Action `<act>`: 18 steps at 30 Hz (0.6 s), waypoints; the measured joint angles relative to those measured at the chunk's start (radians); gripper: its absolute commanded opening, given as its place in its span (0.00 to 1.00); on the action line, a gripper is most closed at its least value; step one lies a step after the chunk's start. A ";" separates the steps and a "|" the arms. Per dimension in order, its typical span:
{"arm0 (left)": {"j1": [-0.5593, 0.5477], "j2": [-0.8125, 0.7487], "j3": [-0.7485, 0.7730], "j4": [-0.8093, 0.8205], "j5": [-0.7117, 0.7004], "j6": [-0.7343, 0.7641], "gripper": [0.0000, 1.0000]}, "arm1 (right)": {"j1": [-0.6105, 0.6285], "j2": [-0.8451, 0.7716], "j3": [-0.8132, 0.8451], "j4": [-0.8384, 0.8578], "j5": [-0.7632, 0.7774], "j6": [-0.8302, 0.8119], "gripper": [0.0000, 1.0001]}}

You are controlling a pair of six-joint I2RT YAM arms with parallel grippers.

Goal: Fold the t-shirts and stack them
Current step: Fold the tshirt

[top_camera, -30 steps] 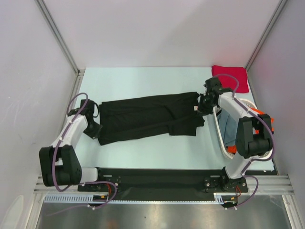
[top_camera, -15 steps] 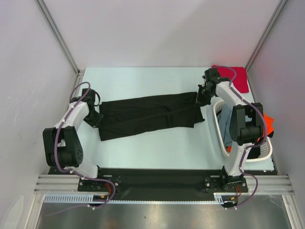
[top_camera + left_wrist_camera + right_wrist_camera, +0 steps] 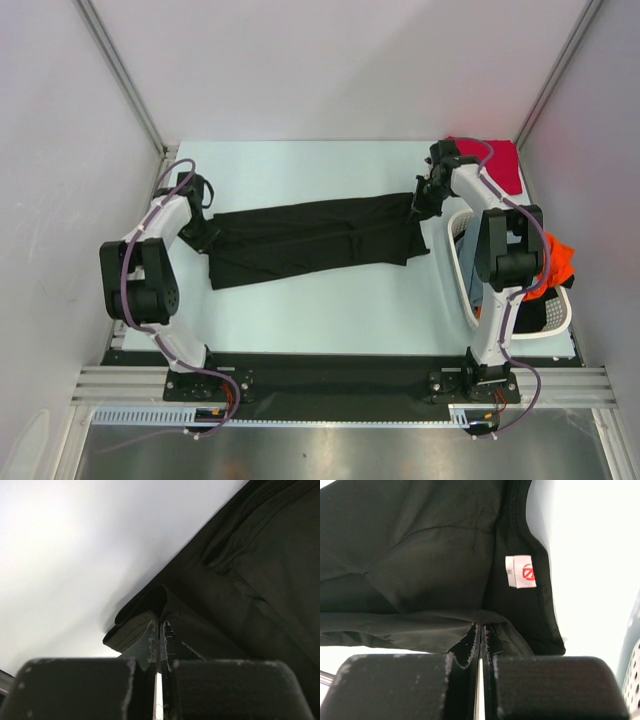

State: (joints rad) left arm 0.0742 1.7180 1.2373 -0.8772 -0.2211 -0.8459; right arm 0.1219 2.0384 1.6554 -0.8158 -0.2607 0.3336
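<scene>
The large black t-shirt (image 3: 310,240) lies stretched in a long band across the middle of the table. My left gripper (image 3: 205,232) is shut on its left end, pinching a fold of black cloth (image 3: 150,615). My right gripper (image 3: 424,203) is shut on its right end, near the neck with the white label (image 3: 520,571). A red t-shirt (image 3: 500,165) lies folded at the back right corner. Orange cloth (image 3: 555,262) and grey-blue cloth (image 3: 478,270) sit in the basket on the right.
A white perforated plastic basket (image 3: 462,285) stands at the right edge, beside the right arm. Walls with metal posts close in the table at left, right and back. A black rail runs along the near edge.
Both grippers have carried the black t-shirt's ends towards the back of the table. The shirt now lies flatter and more drawn out; the drooping fold at its right end is gone.
</scene>
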 measured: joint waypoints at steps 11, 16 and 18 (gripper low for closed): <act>0.000 0.093 0.092 -0.008 0.006 0.020 0.00 | -0.011 0.044 0.042 -0.012 -0.010 0.000 0.00; 0.000 0.132 0.108 -0.021 0.008 0.027 0.00 | -0.014 0.066 0.068 -0.013 -0.014 0.001 0.01; 0.000 0.150 0.121 -0.024 0.008 0.029 0.02 | -0.014 0.077 0.073 -0.013 -0.018 0.001 0.02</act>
State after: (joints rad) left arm 0.0742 1.8679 1.3582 -0.9016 -0.2134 -0.8173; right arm 0.1078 2.1155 1.7283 -0.8288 -0.2783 0.3347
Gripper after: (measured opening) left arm 0.009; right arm 0.011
